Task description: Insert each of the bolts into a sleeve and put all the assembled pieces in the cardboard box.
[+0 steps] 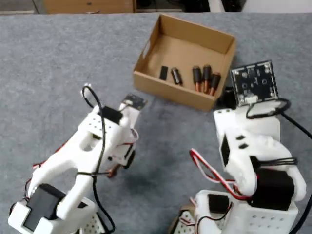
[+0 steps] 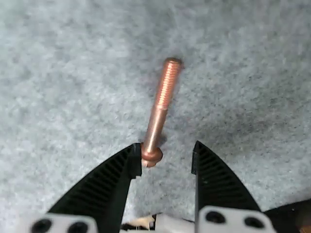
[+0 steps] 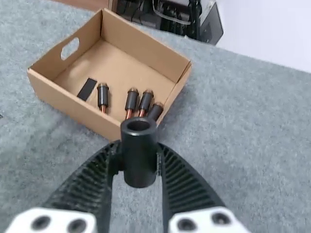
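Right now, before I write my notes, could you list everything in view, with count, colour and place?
cardboard box: one, brown, far middle of the table, open on top.
assembled pieces: four, black sleeves on copper bolts, lying inside the cardboard box.
flat black piece: one, black, in the box beside them; I cannot tell what it is.
bolt: one, copper, lying on the table, its head at the left gripper.
sleeve: one, black, upright in the right gripper.
table: one, grey cover.
left gripper: one, black fingers, open.
right gripper: one, black fingers, shut on the sleeve.
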`<state>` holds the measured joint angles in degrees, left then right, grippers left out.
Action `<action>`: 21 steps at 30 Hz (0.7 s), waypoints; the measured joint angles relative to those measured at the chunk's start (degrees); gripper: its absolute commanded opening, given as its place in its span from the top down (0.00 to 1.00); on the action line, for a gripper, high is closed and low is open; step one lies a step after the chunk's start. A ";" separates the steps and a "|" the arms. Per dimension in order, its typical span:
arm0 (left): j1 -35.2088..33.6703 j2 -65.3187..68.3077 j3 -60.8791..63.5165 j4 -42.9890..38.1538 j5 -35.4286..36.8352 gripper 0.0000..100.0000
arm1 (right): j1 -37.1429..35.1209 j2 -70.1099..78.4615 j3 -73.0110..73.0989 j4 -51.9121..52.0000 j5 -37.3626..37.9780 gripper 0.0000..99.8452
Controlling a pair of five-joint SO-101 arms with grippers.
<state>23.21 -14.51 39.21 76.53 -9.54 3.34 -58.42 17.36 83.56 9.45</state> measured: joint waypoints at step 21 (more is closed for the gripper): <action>0.26 0.00 11.25 -12.40 -8.00 0.82 | 0.00 0.44 0.00 0.00 0.00 1.00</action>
<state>23.47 -14.51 50.46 64.13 -17.54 3.34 -57.98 17.36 83.56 9.45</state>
